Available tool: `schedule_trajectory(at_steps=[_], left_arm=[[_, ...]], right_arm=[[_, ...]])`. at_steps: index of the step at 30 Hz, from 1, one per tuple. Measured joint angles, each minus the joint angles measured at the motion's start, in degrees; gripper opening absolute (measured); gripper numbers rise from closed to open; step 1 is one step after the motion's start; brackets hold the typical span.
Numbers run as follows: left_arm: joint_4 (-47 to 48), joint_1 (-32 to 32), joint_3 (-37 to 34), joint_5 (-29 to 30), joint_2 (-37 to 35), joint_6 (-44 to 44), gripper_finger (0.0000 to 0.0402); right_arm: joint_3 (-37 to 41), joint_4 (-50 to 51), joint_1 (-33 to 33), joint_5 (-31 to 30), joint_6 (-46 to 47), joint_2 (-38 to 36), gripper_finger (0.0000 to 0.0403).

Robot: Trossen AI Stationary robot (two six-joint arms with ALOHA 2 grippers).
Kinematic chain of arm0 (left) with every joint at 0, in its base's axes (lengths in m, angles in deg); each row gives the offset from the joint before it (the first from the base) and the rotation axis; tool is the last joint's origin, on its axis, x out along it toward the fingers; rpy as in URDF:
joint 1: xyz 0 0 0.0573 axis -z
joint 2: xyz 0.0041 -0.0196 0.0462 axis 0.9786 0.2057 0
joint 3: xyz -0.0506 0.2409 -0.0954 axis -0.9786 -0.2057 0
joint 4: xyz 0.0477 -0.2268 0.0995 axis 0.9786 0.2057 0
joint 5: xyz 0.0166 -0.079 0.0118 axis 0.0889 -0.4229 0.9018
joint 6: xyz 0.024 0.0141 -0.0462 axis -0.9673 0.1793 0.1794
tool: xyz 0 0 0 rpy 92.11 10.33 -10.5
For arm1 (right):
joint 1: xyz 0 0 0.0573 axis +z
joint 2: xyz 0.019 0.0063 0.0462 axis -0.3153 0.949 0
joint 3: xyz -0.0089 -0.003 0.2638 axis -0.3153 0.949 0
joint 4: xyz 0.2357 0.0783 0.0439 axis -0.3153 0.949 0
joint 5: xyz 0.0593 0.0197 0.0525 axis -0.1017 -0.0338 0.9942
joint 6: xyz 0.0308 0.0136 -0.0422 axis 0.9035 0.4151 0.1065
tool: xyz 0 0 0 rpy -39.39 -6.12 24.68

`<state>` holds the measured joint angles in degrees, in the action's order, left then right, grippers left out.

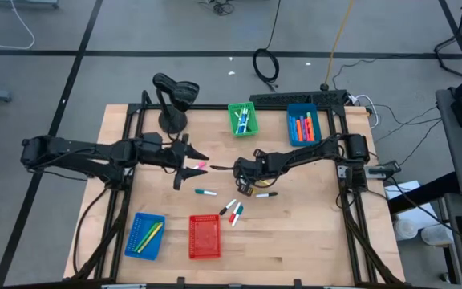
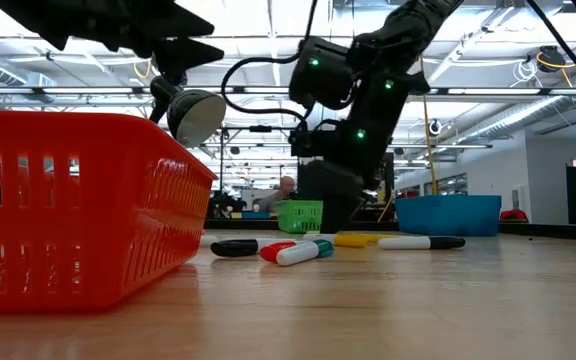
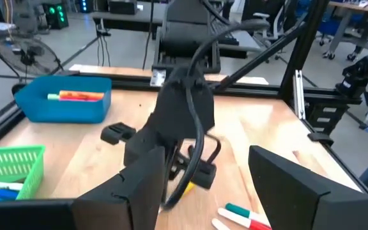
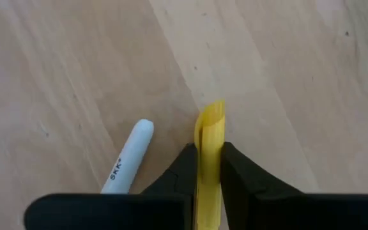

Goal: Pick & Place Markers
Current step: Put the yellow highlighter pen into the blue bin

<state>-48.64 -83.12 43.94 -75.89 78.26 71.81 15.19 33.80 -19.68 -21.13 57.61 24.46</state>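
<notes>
- Black fingers (image 4: 235,176) of the right gripper (image 4: 209,172) are pinching a yellow marker (image 4: 209,137) at mid-table, a white marker (image 4: 130,160) lying just beside it.
- Lifting straight up is looking wise, sparing the loose markers (image 1: 233,211) nearby.
- Left gripper (image 1: 189,166) is hovering spread open beside a pink marker (image 1: 201,164).
- Wooden table (image 1: 311,233) is carrying mesh baskets: red basket (image 1: 204,237), green basket (image 1: 243,119); a workshop is showing behind.

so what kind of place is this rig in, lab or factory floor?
Looks like a big open robotics lab or workshop, probably not a production line. The low view shows long ceiling light strips over an open hall; beyond the wooden table, cables lie on the grey floor.
</notes>
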Motion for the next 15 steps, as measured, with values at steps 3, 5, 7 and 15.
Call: schedule_trajectory(at_steps=[3,5,7,15], left_arm=[[-0.1,0.2,0.0,0.0,0.8,0.1,0.023],[0.2,0.6,0.0,0.1,0.8,0.3,0.023],[0.0,1.3,0.0,0.1,0.8,0.6,0.023],[-2.0,5.9,0.0,0.1,2.4,0.6,0.023]], right_arm=[[0.2,-1.3,0.1,0.6,-3.4,-2.8,0.0029],[0.6,-1.2,0.6,0.6,-5.5,-5.3,0.0029],[0.4,-3.4,1.2,0.5,-7.6,-9.1,0.0029],[0.3,-15.2,5.0,0.1,-15.8,-22.2,0.0029]])
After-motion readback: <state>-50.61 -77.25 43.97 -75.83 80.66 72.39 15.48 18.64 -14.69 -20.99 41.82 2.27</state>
